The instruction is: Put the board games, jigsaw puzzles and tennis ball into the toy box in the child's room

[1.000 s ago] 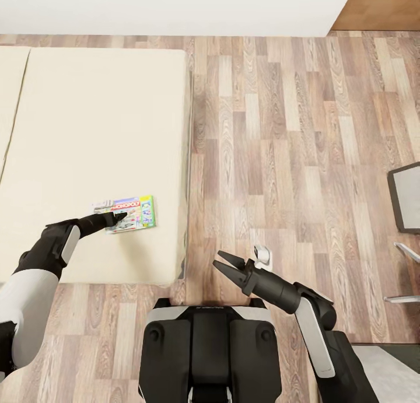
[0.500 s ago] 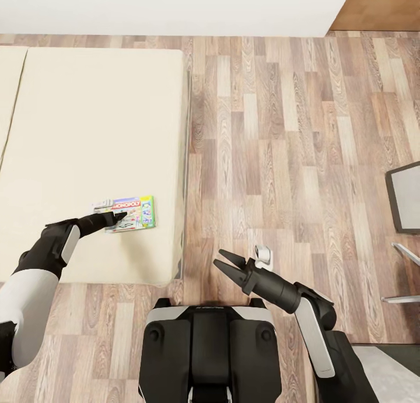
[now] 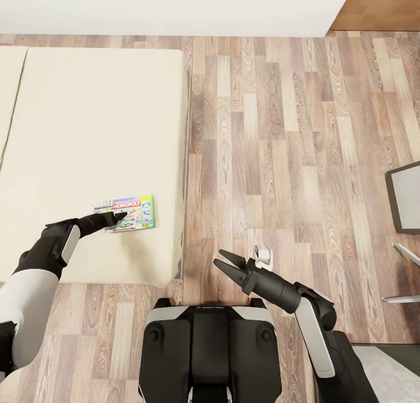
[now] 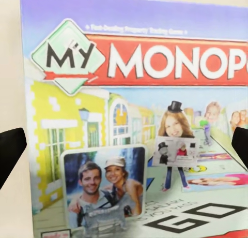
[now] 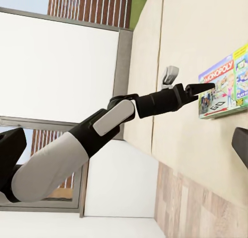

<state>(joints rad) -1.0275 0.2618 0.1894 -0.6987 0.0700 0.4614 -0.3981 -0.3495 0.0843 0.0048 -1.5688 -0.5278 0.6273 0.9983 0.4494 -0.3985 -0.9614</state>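
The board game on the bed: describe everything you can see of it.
The board game is a thin, flat rectangular box lying face up on the cream bed, near its floor-side edge. The glossy printed cover reads "MY MONOPOLY" on a red banner, with cartoon houses, photo faces and a green side strip. The left gripper sits over its edge, fingers spread at either side in the wrist view; contact unclear.

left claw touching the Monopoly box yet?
Cannot tell. In the head view the left claw overlaps the board game; no view shows contact or a gap.
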